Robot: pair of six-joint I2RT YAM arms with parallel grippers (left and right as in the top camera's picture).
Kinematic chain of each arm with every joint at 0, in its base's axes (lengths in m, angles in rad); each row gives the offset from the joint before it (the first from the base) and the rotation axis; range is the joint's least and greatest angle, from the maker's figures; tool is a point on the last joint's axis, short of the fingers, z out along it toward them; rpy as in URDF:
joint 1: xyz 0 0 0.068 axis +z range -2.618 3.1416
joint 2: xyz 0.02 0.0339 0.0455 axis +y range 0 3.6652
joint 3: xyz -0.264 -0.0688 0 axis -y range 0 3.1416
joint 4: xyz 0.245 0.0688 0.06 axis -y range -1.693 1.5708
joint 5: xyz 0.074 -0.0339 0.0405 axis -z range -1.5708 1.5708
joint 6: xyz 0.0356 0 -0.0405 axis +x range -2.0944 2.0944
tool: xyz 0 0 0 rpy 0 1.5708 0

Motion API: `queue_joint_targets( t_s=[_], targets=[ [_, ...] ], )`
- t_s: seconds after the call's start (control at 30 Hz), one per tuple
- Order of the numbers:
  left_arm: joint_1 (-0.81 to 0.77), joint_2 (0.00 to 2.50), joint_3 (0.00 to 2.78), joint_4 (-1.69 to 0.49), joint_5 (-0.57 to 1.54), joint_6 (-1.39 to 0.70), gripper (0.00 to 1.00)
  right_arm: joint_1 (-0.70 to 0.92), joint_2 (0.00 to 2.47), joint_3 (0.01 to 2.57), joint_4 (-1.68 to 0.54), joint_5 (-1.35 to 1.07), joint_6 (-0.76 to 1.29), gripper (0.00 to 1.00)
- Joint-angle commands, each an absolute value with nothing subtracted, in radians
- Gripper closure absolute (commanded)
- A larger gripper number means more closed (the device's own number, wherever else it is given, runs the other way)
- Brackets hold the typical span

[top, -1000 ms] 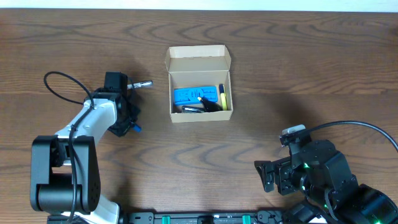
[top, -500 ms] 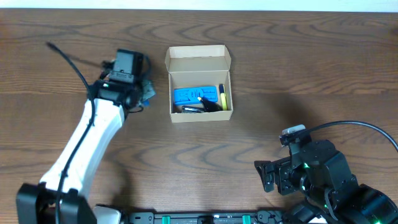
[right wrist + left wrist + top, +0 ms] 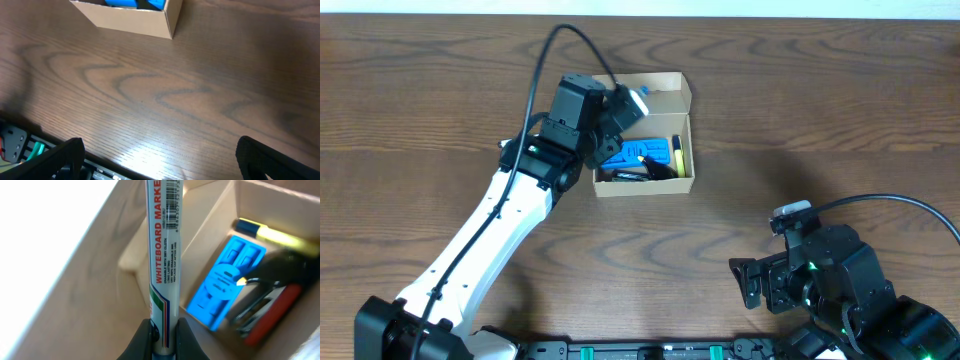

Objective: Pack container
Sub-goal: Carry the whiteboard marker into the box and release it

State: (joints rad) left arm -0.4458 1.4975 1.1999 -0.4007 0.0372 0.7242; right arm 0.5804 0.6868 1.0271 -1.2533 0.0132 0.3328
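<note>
Pinched in the left claw (image 3: 163, 336), a smooth white cylindrical whiteboard marker (image 3: 163, 255). Just beneath that claw, on the wood-grain bench (image 3: 770, 100), the container (image 3: 645, 186): plain matte tan cardboard, rectangular, flap lid open, holding a blue moulded plastic piece (image 3: 225, 280). Spread wide and well apart from it, the right claw (image 3: 160, 160).

The container (image 3: 645, 186), a tan cardboard box, is shown upright in the upper centre of the overhead frame, flap lid (image 3: 668, 97) folded open towards the top edge, interior partly filled.
</note>
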Motion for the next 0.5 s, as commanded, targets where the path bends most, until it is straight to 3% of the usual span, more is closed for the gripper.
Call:
queue_joint_targets(
  t_s=[0.0,0.47],
  targets=[
    [-0.445,1.532,1.220,-0.393,0.155,1.124,0.95,0.590,0.685,1.024,-1.253,0.011,0.343,0.01],
    [-0.480,1.713,1.220,-0.414,0.177,1.203,0.94,0.590,0.685,1.024,-1.253,0.011,0.344,0.01]
  ],
)
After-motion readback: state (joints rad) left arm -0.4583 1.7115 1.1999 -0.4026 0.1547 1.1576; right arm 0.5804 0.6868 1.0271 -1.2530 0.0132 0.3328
